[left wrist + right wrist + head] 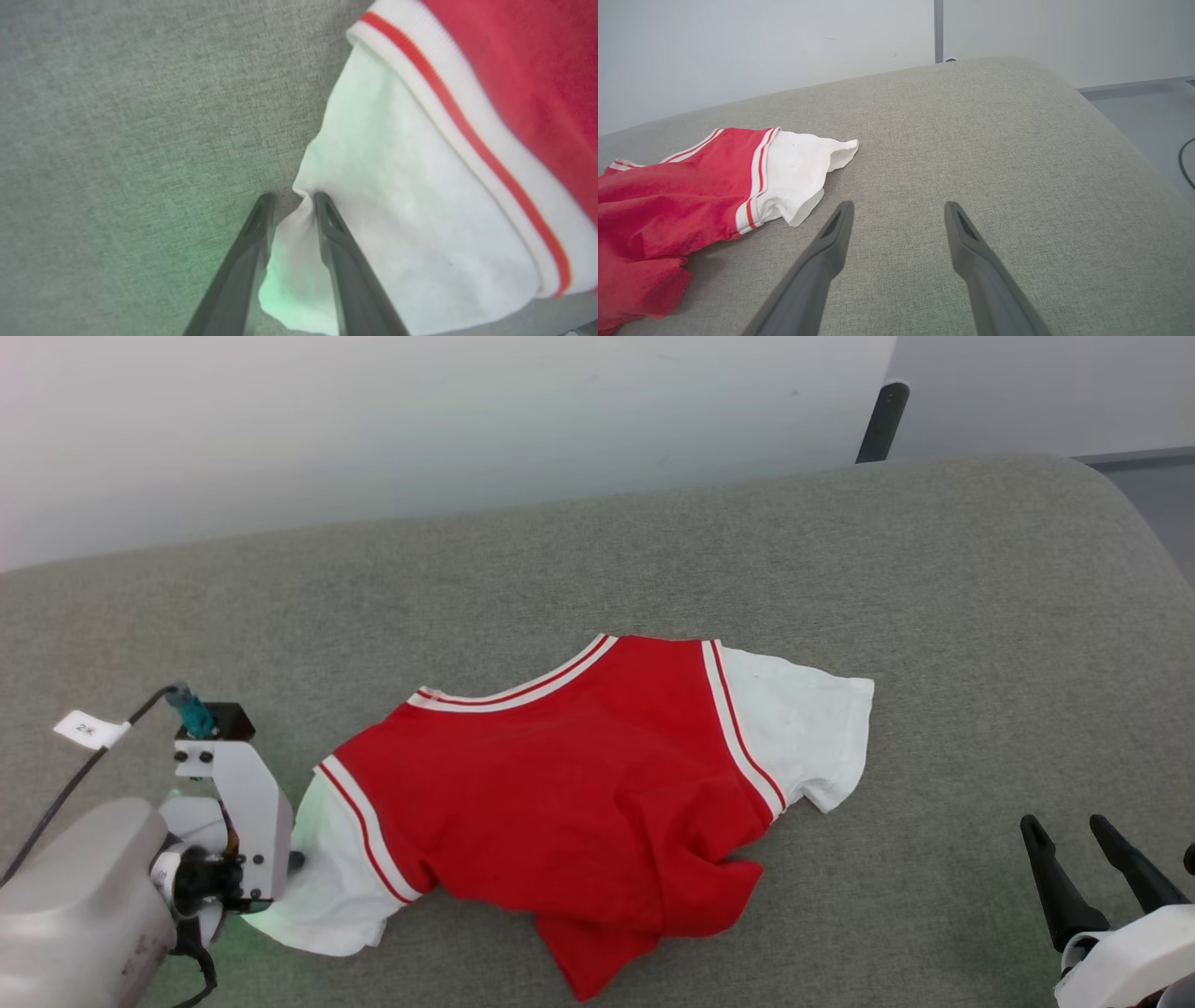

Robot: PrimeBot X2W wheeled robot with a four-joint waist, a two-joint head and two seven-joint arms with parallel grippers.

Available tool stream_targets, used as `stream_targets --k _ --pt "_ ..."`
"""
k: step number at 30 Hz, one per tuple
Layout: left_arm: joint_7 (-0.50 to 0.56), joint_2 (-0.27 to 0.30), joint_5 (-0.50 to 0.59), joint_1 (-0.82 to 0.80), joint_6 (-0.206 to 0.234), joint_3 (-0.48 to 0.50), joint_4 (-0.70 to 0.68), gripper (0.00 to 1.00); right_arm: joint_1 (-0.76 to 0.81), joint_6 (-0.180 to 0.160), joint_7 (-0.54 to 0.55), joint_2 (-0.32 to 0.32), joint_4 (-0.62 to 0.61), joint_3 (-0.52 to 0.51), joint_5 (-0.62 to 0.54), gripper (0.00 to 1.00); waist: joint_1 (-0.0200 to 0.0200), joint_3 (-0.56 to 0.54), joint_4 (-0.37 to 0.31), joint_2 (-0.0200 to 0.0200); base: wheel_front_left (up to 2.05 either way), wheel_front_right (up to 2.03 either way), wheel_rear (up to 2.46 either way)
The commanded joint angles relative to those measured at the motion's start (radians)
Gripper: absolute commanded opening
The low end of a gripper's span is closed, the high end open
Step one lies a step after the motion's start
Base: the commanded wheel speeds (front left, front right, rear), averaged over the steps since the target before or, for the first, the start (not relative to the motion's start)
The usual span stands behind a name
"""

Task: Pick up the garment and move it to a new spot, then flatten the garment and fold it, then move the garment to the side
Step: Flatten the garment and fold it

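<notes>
The garment, a red T-shirt with white sleeves and striped trim, lies rumpled on the grey upholstered surface, with its lower hem bunched toward me. My left gripper is at the edge of the near-left white sleeve. Its two fingers are drawn close together, and a fold of that sleeve lies between them, not yet pinched. In the head view the left wrist sits against that sleeve. My right gripper hovers open over bare fabric to the right of the garment, with nothing between its fingers.
The grey surface curves down at its right side toward a pale floor with a dark cable. A white wall runs behind it, and a dark post stands at the far right edge. A tagged cable trails from my left wrist.
</notes>
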Motion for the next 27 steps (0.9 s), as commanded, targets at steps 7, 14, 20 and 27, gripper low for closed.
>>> stream_targets --k 7,14,20,27 --pt "0.052 -0.028 -0.018 0.045 0.001 -0.024 0.034 0.00 -0.019 -0.001 0.010 0.003 -0.015 -0.002 -0.013 1.00 0.0000 0.009 0.010 -0.0001 0.00 0.00 0.00" --pt "0.014 0.004 -0.010 -0.009 0.013 0.005 0.047 0.00 -0.064 -0.001 0.035 -0.019 -0.025 0.003 -0.004 1.00 0.0000 0.015 0.022 -0.0001 0.00 0.00 0.00" --pt "-0.004 0.009 0.004 -0.048 0.013 0.009 0.026 0.00 -0.129 -0.001 0.119 -0.078 -0.043 0.035 0.037 1.00 0.0000 0.023 0.044 -0.0001 0.00 0.00 0.00" --pt "-0.016 0.002 0.023 -0.088 0.017 0.007 0.004 0.00 -0.244 -0.001 0.290 -0.160 0.005 0.094 0.112 1.00 0.0000 0.040 0.082 -0.0001 0.00 0.00 0.00"
